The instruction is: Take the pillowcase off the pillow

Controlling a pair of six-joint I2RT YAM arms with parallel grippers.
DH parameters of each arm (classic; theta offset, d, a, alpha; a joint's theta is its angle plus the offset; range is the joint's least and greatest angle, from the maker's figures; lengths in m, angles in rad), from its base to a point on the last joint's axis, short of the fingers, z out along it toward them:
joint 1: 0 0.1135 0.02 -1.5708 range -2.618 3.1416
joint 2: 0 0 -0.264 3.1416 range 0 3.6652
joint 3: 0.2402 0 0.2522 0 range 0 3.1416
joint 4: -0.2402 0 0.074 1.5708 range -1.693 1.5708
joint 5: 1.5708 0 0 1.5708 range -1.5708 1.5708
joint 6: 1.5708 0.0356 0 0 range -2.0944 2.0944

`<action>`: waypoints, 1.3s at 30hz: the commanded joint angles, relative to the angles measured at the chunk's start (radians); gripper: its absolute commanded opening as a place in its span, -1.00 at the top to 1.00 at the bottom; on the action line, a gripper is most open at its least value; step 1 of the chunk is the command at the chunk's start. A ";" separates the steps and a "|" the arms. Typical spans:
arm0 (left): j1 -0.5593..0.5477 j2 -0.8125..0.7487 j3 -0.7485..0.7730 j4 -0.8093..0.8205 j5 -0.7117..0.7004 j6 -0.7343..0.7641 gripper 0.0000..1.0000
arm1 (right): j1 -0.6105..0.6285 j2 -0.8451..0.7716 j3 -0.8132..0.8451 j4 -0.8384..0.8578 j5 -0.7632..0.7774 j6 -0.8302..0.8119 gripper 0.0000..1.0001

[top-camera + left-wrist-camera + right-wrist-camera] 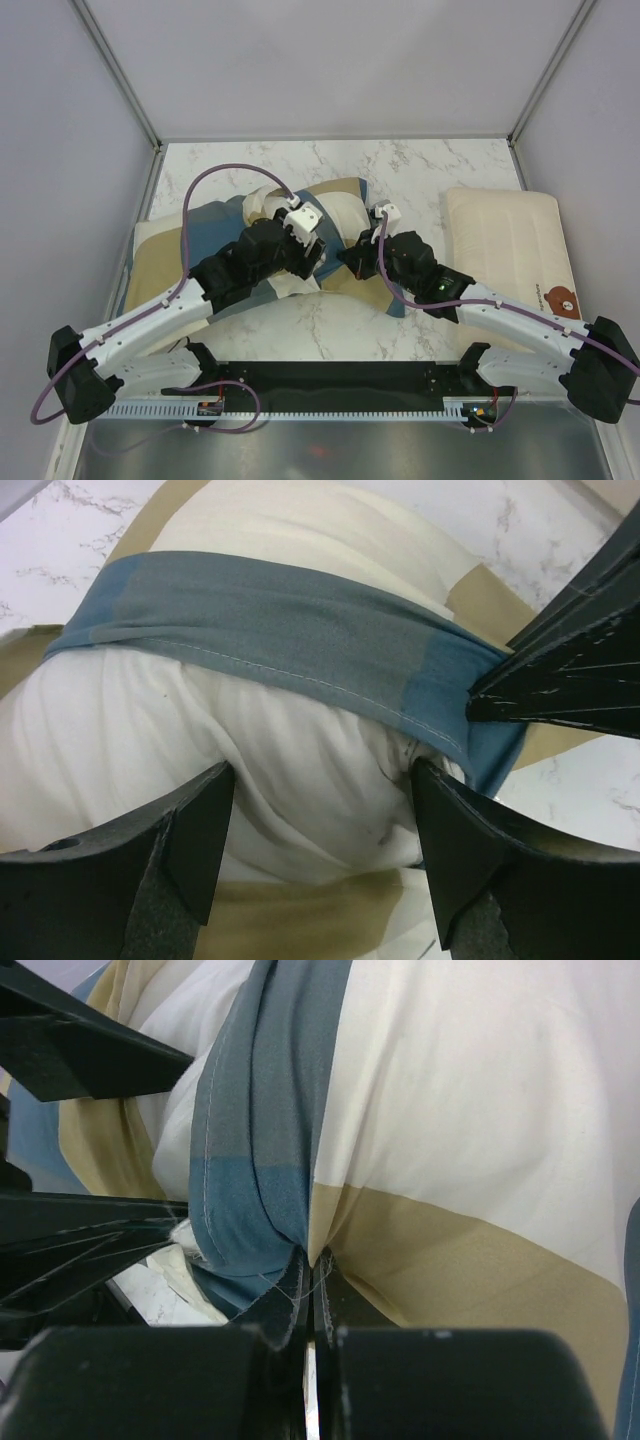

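— Right gripper [308, 1265] up close, jaws pinched tight on the pillowcase [270, 1110], right at its blue-and-tan fold!
— And the left gripper [320, 770]?
— Spread wide, fingers either side of the white pillow [130, 730], blue hem stretched across it.
— Where's all that lying?
— Middle of the table [330, 165], towards its left edge; bear-print pillow [510, 250] sits by the right edge.

White marble-veined tabletop [400, 165]; pale grey enclosure walls [330, 60] on three sides; aluminium corner posts [116, 70]; black rail [330, 378] along near edge; even diffuse light.
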 commanded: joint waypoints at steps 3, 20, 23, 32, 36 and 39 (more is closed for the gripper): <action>-0.007 0.078 0.055 0.010 -0.075 0.101 -0.61 | 0.002 -0.015 0.015 0.109 -0.065 0.026 1.00; 0.033 0.170 0.080 -0.046 -0.155 0.133 0.95 | 0.001 -0.071 0.034 -0.116 0.207 0.017 1.00; 0.090 0.122 0.073 -0.053 -0.154 0.127 0.95 | -0.010 -0.099 0.012 -0.211 0.288 0.032 1.00; 0.167 0.003 0.069 -0.095 -0.083 0.104 0.95 | -0.181 -0.116 -0.054 -0.282 0.264 0.016 1.00; 0.206 -0.046 0.055 -0.093 0.015 0.098 0.95 | -0.298 -0.064 -0.061 -0.275 0.262 -0.026 1.00; 0.246 -0.082 0.044 -0.086 0.073 0.086 0.95 | -0.355 -0.009 -0.063 -0.248 0.239 -0.035 1.00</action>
